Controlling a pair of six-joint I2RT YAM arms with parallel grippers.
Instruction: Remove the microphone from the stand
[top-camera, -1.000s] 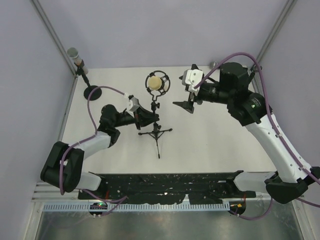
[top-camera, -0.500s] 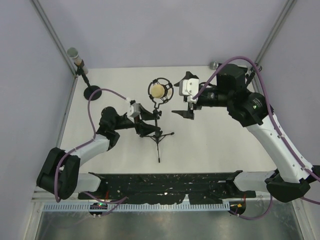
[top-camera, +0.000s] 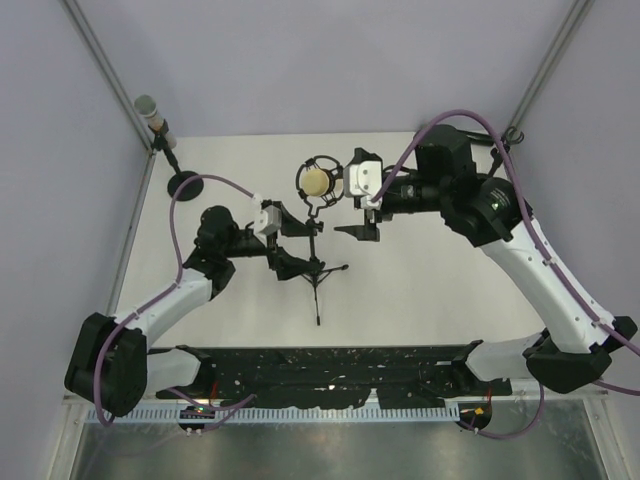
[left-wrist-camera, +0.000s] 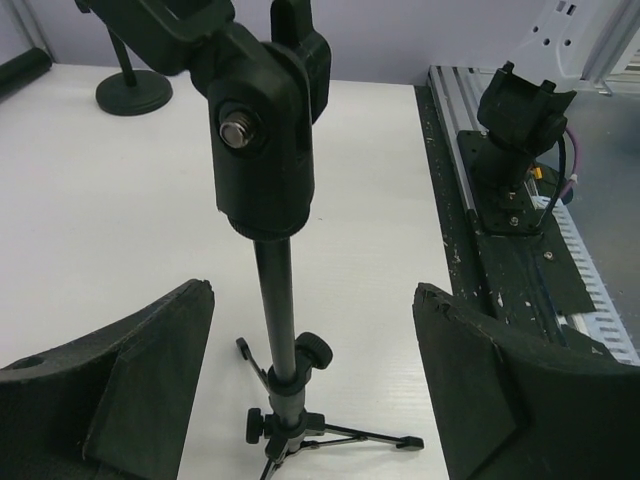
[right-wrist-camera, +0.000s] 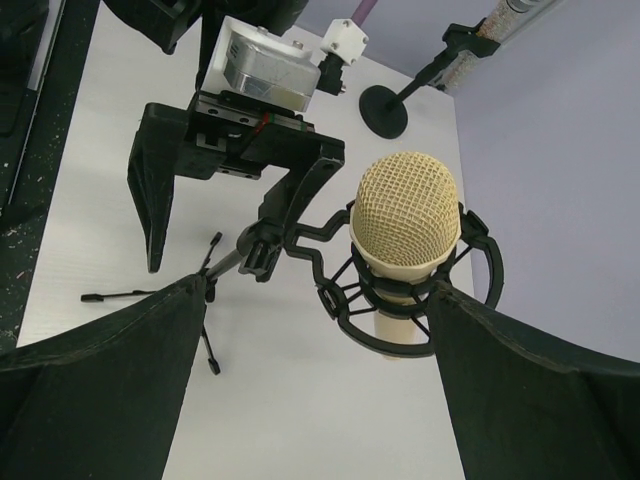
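White tabletop (top-camera: 430, 290), smooth and matte, with pale walls round it. At far left I see a spare stand (top-camera: 183, 183) on a round base. My left gripper (top-camera: 288, 245) is wide apart, its blunt black fingers either side of the stand (left-wrist-camera: 272, 300), a thin dark tripod pole, touching nothing. The microphone (right-wrist-camera: 405, 225), with a cream body and gold mesh head, sits in its black wire cradle (right-wrist-camera: 335, 300) on top. My right gripper (right-wrist-camera: 318, 290) gapes just short of it, holding nothing. I judge that grasping and lifting out both remain.

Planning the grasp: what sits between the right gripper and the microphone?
Only the black shock mount ringing the microphone, seen in the right wrist view.
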